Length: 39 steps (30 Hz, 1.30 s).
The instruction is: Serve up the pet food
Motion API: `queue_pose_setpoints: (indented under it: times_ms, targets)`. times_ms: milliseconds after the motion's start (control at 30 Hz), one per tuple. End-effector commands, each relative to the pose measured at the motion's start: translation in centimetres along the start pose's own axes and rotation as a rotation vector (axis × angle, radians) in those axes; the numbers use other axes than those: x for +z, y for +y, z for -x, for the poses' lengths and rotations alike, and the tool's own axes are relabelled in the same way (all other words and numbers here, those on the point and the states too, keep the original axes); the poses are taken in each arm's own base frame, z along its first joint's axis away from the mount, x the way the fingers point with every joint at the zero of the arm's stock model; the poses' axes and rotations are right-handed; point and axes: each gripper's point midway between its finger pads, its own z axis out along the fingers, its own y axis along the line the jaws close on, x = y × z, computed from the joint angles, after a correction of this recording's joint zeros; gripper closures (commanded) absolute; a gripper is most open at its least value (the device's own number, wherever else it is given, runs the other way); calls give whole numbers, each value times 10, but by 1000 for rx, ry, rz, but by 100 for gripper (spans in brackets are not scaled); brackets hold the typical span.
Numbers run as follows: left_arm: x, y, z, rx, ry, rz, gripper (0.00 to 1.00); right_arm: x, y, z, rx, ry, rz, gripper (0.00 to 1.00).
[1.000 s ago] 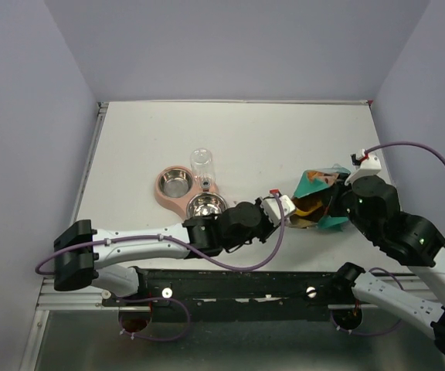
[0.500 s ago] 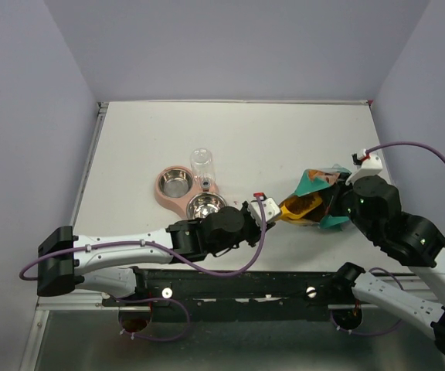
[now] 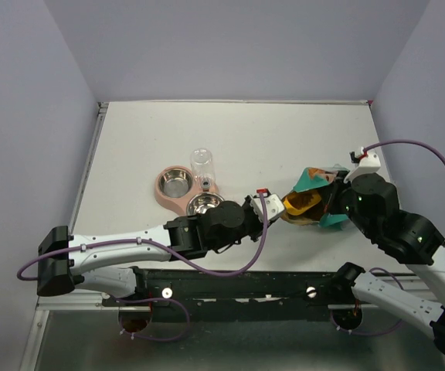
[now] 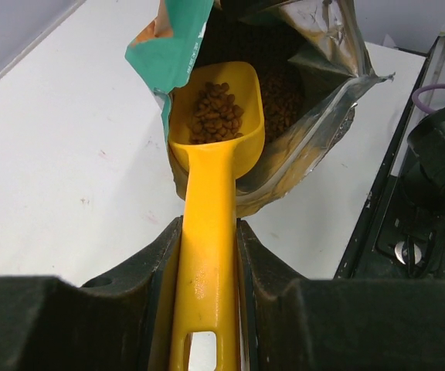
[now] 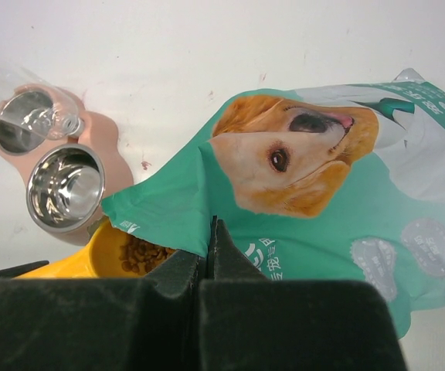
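My left gripper (image 4: 209, 255) is shut on the handle of a yellow scoop (image 4: 211, 193), also seen from above (image 3: 300, 204). The scoop's bowl sits at the mouth of the teal-green bag (image 4: 315, 100) and holds a small heap of brown pet food (image 4: 216, 114); more kibble lies inside the bag (image 4: 282, 94). My right gripper (image 5: 210, 232) is shut on the bag's upper edge (image 5: 315, 224) and holds the mouth open. The kibble in the scoop also shows in the right wrist view (image 5: 144, 253). The bag (image 3: 320, 198) lies right of centre on the table.
A pink double feeder (image 3: 170, 197) with two steel bowls (image 3: 175, 182) (image 3: 205, 205) and a clear water bottle (image 3: 201, 165) stands left of the scoop. It also shows in the right wrist view (image 5: 110, 154). A black rail (image 3: 230, 284) runs along the table's near edge.
My left gripper has risen a little, and the scoop is still at the bag's mouth with kibble in its bowl. The right arm has held still on the bag.
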Motion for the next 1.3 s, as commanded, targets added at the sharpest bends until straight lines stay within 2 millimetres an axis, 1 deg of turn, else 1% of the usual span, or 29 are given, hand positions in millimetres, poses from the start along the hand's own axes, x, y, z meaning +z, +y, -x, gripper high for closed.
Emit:
queue_pose_setpoints:
  times_ms: [0,167,233,333,433,467,533,667,867,933,1033,1167,1267]
  targets:
    - [-4,17,36,42,-86,78,100,-8,0,12,37,-56,17,100]
    - [-7,9,29,50,-80,60,100,-6,0,12,35,-57,11,100]
    - [-6,6,21,55,-52,54,100,-5,0,12,24,-51,11,100]
    - [0,-3,9,58,-26,19,100,-5,1,11,12,-42,13,100]
    - [12,-11,-1,48,14,-13,100,-7,-2,12,10,-50,3,100]
    - [15,-15,-1,44,4,-31,100,-7,-3,13,9,-53,1,100]
    - [17,-16,-1,38,-5,-32,100,-8,-4,13,8,-52,-4,100]
    - [18,-17,10,70,-35,-24,100,-8,-7,14,7,-60,-19,100]
    - [1,-5,42,68,-117,24,100,-6,-12,16,16,-65,-58,100]
    - [-6,-5,47,68,-135,24,100,-4,-13,15,16,-59,-70,100]
    - [-15,-2,48,74,-134,29,100,-3,-13,15,27,-50,-83,100]
    - [-32,4,48,51,-157,35,100,-3,-12,18,32,-53,-89,100]
    - [-44,4,44,46,-158,25,100,-2,-13,20,31,-55,-101,100]
